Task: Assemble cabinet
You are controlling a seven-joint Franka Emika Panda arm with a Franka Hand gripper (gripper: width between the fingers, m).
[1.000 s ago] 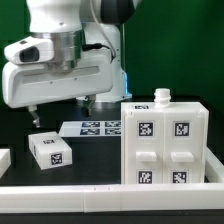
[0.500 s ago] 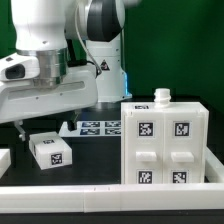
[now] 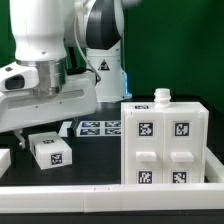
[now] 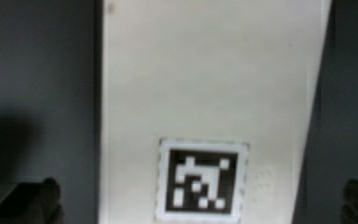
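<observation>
The cabinet point(image 3: 165, 140) is a large white box on the exterior view's right, with four marker tags on its front and a small white knob point(image 3: 162, 97) on top. A small white block point(image 3: 50, 151) with marker tags lies on the black table to its left. My gripper point(image 3: 42, 132) hangs low just above that block. In the wrist view a long white piece point(image 4: 211, 90) with one tag point(image 4: 202, 180) lies between the fingertips point(image 4: 34, 202). My gripper point(image 4: 197, 205) is open, and dark gaps show between each finger and the piece.
The marker board point(image 3: 100, 127) lies flat behind the block, partly hidden by my hand. Another white part point(image 3: 4, 158) shows at the exterior view's left edge. A white rail point(image 3: 110, 191) runs along the table's front.
My arm has moved down and to the exterior view's left, to just over the small white block. The block and cabinet have not moved.
</observation>
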